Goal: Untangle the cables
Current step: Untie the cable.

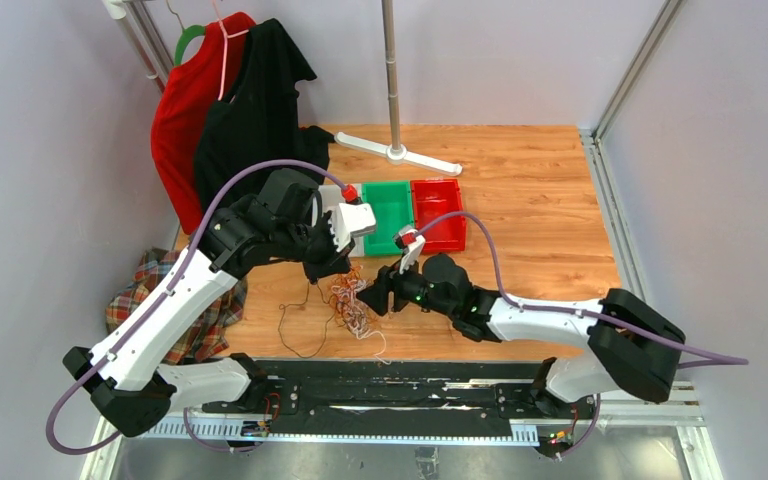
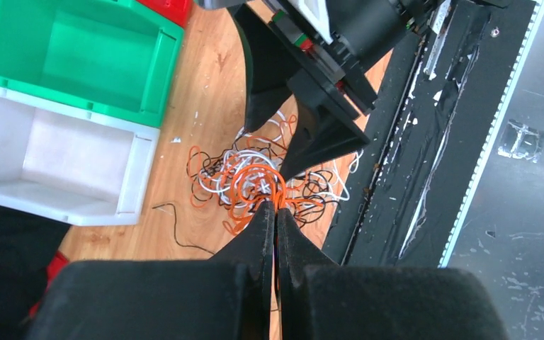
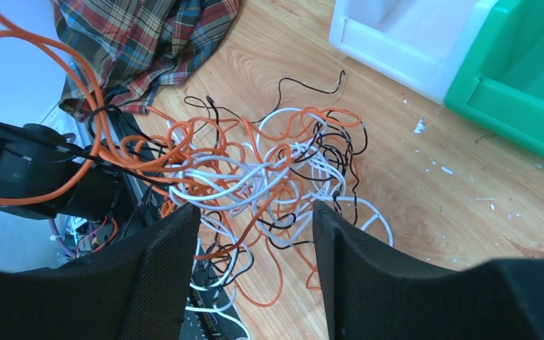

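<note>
Cables (image 3: pixel 255 170) beneath spread right fingers (image 3: pixel 159 276)

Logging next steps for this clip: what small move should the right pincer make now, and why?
Probably lower the open right pincer onto a white strand in the cables and close, since the left pincer is shut on orange strands and the two could then pull apart.

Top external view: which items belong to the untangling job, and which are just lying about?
Job: cables, left gripper shut on orange strands, right gripper open at the tangle.
Lying about: white bin, green bin, red bin, plaid cloth, red garment, black garment, stand base.
</note>
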You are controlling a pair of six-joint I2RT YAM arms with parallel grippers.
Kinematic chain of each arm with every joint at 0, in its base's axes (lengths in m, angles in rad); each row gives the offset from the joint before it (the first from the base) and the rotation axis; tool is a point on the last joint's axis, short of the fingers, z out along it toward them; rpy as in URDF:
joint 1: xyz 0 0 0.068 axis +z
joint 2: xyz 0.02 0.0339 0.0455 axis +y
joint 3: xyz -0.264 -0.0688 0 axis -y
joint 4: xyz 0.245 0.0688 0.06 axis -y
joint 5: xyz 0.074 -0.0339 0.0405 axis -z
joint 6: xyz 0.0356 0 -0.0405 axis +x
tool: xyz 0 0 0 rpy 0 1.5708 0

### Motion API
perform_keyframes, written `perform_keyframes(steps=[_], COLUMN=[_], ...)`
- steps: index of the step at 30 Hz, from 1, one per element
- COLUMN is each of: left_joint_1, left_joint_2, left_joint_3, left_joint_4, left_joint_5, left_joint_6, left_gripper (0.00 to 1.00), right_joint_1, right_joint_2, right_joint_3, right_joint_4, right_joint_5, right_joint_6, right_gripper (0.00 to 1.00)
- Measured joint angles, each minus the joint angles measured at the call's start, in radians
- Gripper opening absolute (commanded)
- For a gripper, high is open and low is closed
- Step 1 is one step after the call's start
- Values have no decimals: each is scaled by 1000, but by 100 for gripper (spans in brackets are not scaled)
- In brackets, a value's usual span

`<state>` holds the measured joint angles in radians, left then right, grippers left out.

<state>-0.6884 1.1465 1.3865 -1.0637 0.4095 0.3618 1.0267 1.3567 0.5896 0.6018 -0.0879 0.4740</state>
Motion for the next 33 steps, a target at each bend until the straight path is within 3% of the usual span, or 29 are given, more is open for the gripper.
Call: perform_keyframes(steps=[4,8,14,21,29,33], left_joint_1=[0,0,0,19,69,70], left_joint_2=[0,-1,-37,-104,-183,-230], left_joint_3=[0,0,-2,8,-1,-59], left_joint_4=[0,0,-6,-33,-42,-44], left_joint_5=[7,10,-35,-135,-220,-237], left_joint_6=[0,-4,24,93,162,179], left_gripper=[1,0,1,1,0,0], right_joint_1=[0,0,-23,-151,-335,-391], right_joint_2=[51,95,31,-282,-673,-765], right_joint_3=[4,2,-59,-187,-238,-238], right_joint_4=[41,82,55,-135,-465,-566], right_joint_5=[13,34,60,99,118,116], right_joint_6=[43,81,96,92,56,44], right_gripper=[21,2,1,0,1,1])
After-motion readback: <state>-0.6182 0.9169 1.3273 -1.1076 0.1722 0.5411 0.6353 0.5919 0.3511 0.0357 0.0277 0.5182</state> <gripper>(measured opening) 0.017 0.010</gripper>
